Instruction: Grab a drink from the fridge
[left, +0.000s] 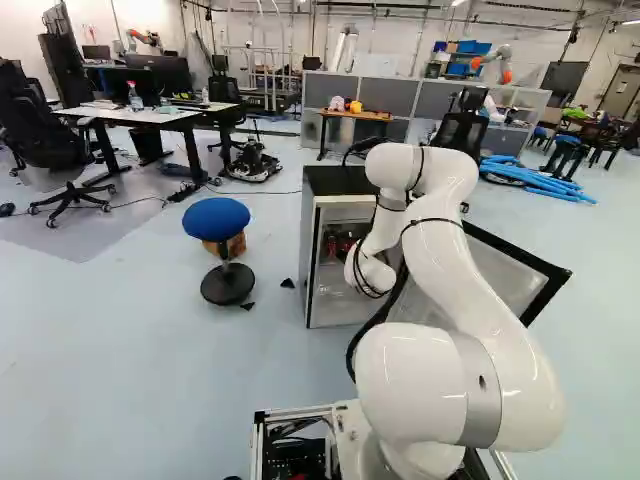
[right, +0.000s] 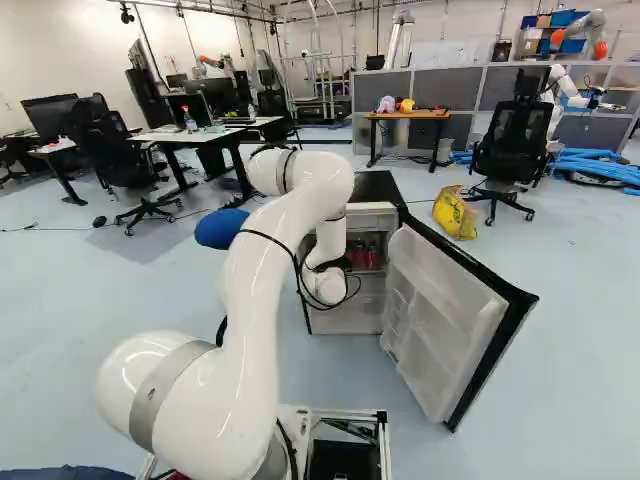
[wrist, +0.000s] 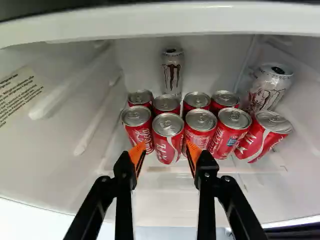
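Note:
In the right base view the black gripper (right: 337, 265) partly shows at the mouth of the fridge (right: 375, 187), its fingertips hidden. The wrist view has the gripper (wrist: 165, 151) open, its orange-padded fingers apart and pointing at the front row of red cans. One red can (wrist: 168, 140) stands ahead of the gap between the fingers; no grip on it shows. More red cans (wrist: 138, 127) stand close beside and behind it, and an end one (wrist: 263, 136) leans. A white can (wrist: 172, 75) stands behind them; another white can (wrist: 270, 87) tilts near the side wall.
The fridge door (right: 450, 310) hangs wide open beside the arm. White fridge walls (wrist: 65, 135) flank the cans, with a pale rim (wrist: 160, 21) beyond them. A blue stool (left: 216, 218) stands beside the fridge. Another robot (left: 494, 62) is far back; a yellow bag (right: 455, 212) lies behind the door.

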